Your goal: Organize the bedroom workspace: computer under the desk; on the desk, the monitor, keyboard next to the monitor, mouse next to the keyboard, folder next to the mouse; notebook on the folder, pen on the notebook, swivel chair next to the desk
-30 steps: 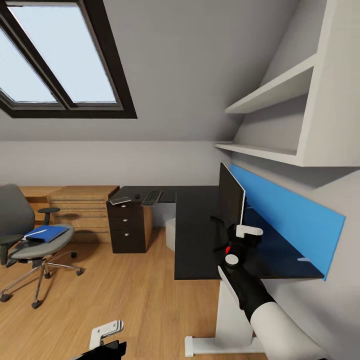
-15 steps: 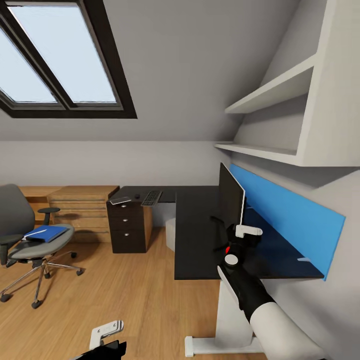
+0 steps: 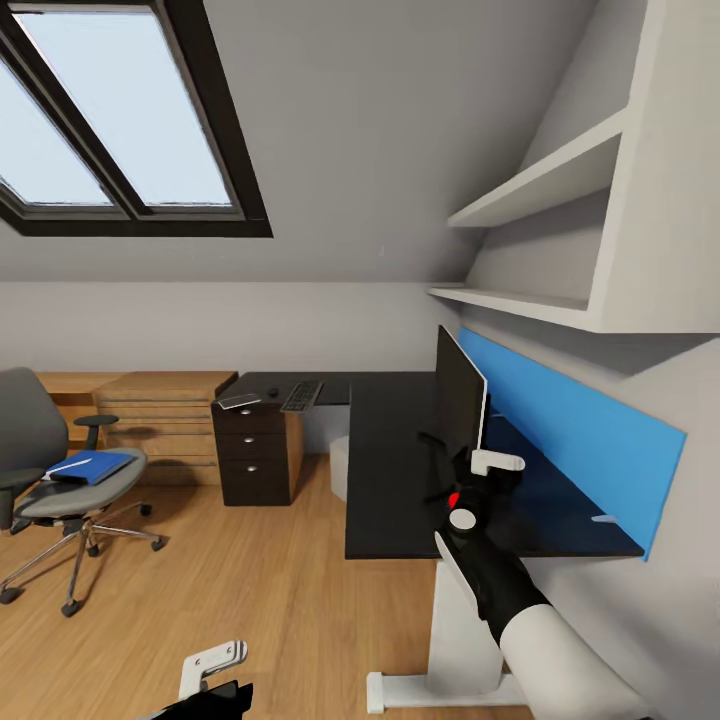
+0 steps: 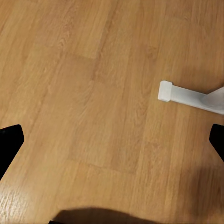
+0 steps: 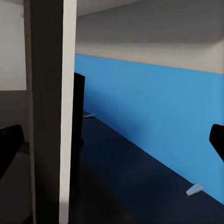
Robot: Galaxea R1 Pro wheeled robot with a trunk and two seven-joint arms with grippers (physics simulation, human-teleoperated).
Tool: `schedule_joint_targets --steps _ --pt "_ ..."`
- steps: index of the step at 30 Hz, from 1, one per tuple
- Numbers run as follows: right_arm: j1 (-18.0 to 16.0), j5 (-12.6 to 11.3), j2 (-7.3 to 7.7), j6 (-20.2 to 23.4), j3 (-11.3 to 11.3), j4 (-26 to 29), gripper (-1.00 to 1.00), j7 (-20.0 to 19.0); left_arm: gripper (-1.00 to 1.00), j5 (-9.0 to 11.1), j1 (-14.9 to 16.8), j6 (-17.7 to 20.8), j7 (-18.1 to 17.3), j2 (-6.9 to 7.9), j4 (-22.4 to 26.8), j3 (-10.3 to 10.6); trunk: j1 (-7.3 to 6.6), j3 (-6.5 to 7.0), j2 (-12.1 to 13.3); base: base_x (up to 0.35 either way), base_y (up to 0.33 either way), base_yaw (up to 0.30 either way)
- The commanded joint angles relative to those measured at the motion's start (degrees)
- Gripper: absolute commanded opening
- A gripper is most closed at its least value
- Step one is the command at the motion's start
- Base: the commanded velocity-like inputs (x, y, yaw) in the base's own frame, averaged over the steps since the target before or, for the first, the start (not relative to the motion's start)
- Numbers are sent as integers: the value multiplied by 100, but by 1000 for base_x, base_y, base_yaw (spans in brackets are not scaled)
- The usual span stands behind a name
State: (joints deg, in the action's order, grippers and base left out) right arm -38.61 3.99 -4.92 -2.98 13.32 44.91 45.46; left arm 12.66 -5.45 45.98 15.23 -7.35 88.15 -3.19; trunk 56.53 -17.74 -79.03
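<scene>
The head camera looked from high up, down and across the room toward the desk (image 3: pixel 400 470). The left wrist camera faced straight down, close to the wood floor (image 4: pixel 93 93) by the desk's white foot (image 4: pixel 186 95). The right wrist camera sat low over the desk (image 5: pixel 121 186), very near the monitor (image 5: pixel 51 116), facing along the blue back panel (image 5: pixel 154 112). It shared these with the head camera.

No readable text, label, brand, number or sign on anything in view.

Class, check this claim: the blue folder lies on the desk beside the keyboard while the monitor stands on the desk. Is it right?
Not quite. The head view shows the blue folder lying on the swivel chair's seat, away from the desk and the keyboard. The monitor does stand on the desk.
</scene>
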Motion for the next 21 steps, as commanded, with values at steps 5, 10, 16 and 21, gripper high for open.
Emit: schedule_joint_targets --steps 5,10,16,21 --pt "-6 6 0 -18 9 -9 100 25 100 61 0 16 42 -4 9 -6 0 -6 -4 -76 -129 0" --pt "-6 6 0 -18 7 -9 100 25 100 61 0 16 42 -4 9 -6 0 -6 -4 -31 -64 0" --pt "-6 6 1 -18 6 -9 100 25 100 61 0 16 42 -4 9 -6 0 -6 -4 -51 -55 0" --pt "-6 6 0 -18 6 -9 100 25 100 61 0 16 42 -4 9 -6 0 -6 -4 -82 -87 0"
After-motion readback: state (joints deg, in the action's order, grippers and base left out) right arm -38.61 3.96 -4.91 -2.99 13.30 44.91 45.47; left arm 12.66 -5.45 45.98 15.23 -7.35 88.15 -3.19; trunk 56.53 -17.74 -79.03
